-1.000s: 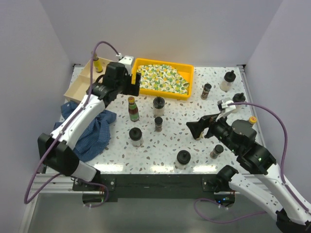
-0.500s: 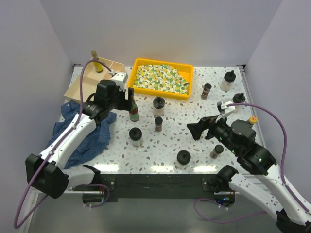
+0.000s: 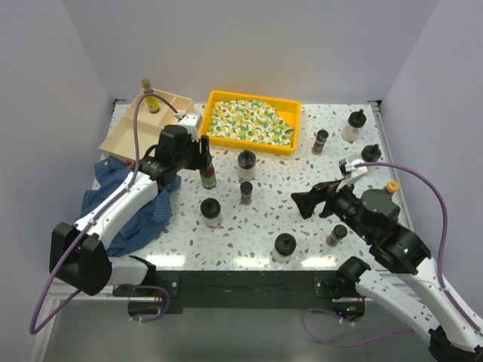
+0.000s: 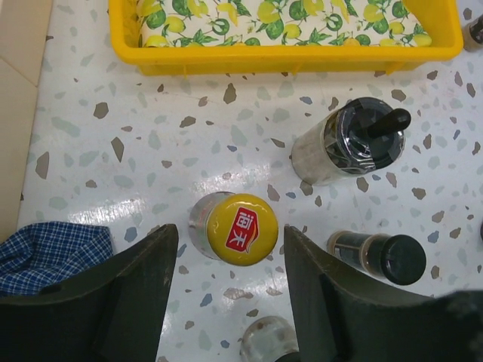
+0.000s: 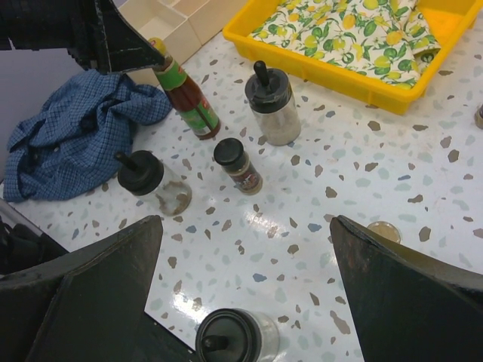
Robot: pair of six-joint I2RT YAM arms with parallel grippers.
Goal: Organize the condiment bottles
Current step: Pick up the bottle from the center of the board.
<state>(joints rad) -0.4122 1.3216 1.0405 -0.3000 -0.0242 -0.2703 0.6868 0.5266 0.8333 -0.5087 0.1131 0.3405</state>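
Left wrist view puts us straight above the slim sauce bottle [image 4: 241,228]. We look down on its yellow cap with the red label, so its long axis stands upright, running from the camera down to the table [image 4: 136,128].

The left gripper [image 4: 229,245] straddles the bottle, one finger on each side of the cap. It is partly open, and a strip of table shows between each finger and the bottle, so we judge that nothing is gripped yet.

The bottle stands in the table's left half, a little in front of the near left corner of the yellow tray [image 4: 287,59]. A squat black-capped bottle [image 4: 347,143] stands near it on the side toward the table's right edge.

The right gripper [image 3: 313,200] hangs wide open and empty over the right half, well apart from the sauce bottle, so the left arm is plainly the nearer. We judge the coming move to be a level squeeze across the upright bottle.
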